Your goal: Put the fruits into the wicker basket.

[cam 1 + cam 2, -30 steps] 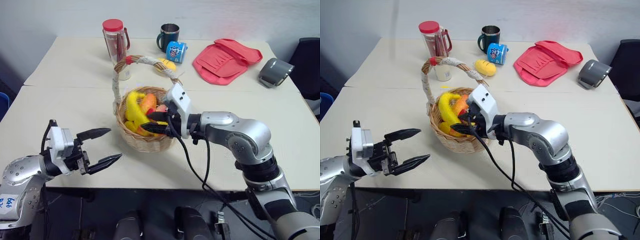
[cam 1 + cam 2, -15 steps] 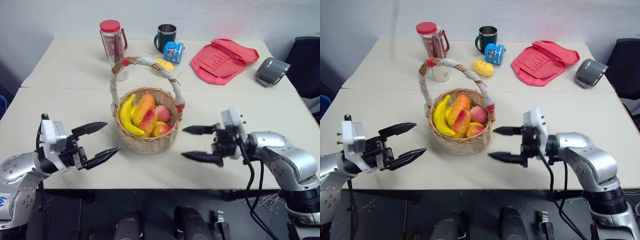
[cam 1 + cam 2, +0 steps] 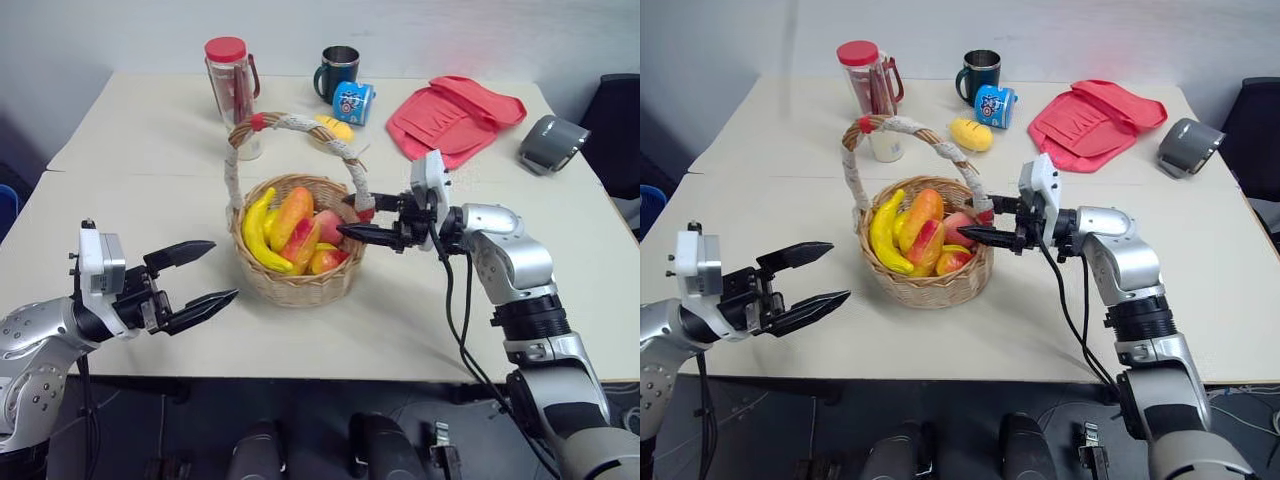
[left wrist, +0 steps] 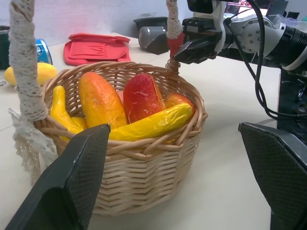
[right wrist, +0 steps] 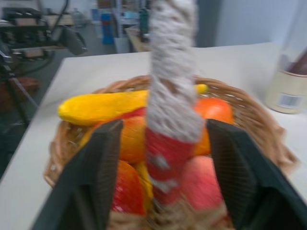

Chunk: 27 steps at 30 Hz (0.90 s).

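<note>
A round wicker basket (image 3: 298, 262) stands near the front of the cream table (image 3: 150, 200), holding a yellow banana (image 3: 256, 236), an orange mango (image 3: 289, 214), a pink peach (image 3: 328, 225) and red-yellow pears (image 3: 303, 241). The right gripper (image 3: 357, 217) reaches level to the basket's handle (image 3: 300, 126), its two black fingers partly parted on either side of the handle's red-wrapped base, not clamped on it. The left gripper (image 3: 197, 272) hovers beside the basket with fingers spread wide, empty. Behind the basket lie a lemon (image 3: 333, 128), a blue can (image 3: 352, 102), a green mug (image 3: 337, 69), a red-lidded jar (image 3: 229, 83) and a red cloth (image 3: 453, 115).
</note>
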Motion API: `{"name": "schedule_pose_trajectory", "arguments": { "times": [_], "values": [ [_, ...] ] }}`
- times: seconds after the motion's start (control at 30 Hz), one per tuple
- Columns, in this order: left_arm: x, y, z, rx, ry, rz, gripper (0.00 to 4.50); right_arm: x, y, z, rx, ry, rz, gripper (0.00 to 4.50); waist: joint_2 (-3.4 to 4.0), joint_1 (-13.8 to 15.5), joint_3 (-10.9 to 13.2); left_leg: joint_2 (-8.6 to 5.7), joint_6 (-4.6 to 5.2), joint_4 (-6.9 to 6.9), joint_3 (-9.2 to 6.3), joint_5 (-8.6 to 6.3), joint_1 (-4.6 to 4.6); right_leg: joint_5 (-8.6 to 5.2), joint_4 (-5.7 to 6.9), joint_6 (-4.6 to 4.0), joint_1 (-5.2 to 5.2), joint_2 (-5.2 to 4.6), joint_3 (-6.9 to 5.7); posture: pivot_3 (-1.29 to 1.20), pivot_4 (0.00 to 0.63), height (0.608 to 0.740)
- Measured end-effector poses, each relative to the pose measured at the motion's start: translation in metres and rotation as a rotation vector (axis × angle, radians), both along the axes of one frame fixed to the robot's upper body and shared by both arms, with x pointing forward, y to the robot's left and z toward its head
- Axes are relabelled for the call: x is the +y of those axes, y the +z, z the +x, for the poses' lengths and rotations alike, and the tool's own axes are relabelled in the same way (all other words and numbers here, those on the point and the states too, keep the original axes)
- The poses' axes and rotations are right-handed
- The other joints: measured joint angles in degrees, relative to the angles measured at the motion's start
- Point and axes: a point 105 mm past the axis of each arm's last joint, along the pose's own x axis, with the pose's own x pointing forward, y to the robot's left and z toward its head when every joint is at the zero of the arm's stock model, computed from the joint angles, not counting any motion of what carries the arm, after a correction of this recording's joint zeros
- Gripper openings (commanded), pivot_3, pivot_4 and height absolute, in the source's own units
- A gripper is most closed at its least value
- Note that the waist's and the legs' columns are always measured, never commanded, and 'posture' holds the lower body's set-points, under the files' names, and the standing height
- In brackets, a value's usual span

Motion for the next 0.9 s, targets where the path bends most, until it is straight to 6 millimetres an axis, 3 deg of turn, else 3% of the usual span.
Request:
{"name": "schedule_pose_trajectory", "arguments": {
  "times": [0.17,0.33,0.67,0.8,0.9],
  "values": [
    [-0.003,0.0,0.001,-0.001,-0.013,0.001,4.5,-0.005,-0.002,-0.005,0.026,0.007,0.003,0.17,0.0,-0.1,0.0,0.0,0.05,0.01,-0.06,-0.02,0.01,0.01,-0.01,0.02,-0.01,-0.04,-0.01,0.0,0.15,0.74],
    [-0.01,-0.004,0.006,0.018,-0.054,-0.01,4.5,-0.037,0.0,-0.025,0.117,-0.066,0.077,0.18,0.01,0.5,0.0,-0.02,0.05,0.0,-0.08,-0.04,-0.02,0.0,-0.04,0.0,-0.01,-0.06,-0.03,0.0,0.15,0.74],
    [-0.034,-0.012,0.027,0.03,-0.177,-0.04,4.5,-0.168,0.031,-0.045,-0.012,-0.754,0.251,0.18,0.03,1.3,0.0,-0.01,0.02,0.0,0.09,0.0,0.02,0.04,-0.31,0.04,0.01,0.02,-0.04,0.0,0.15,0.74],
    [-0.04,-0.012,0.036,0.02,-0.207,-0.045,4.5,-0.205,0.015,-0.032,-0.047,-0.956,0.222,0.18,0.03,0.9,0.0,0.0,0.0,0.0,0.31,0.05,0.07,0.05,-0.25,0.06,0.0,0.04,0.0,0.0,0.15,0.74],
    [-0.04,-0.011,0.041,0.011,-0.212,-0.038,4.5,-0.22,-0.003,-0.015,-0.012,-1.03,0.206,0.18,0.04,0.5,0.0,-0.01,0.0,0.0,0.32,0.12,0.06,0.05,-0.24,0.06,0.0,0.05,-0.01,0.0,0.15,0.74]
  ]
}}
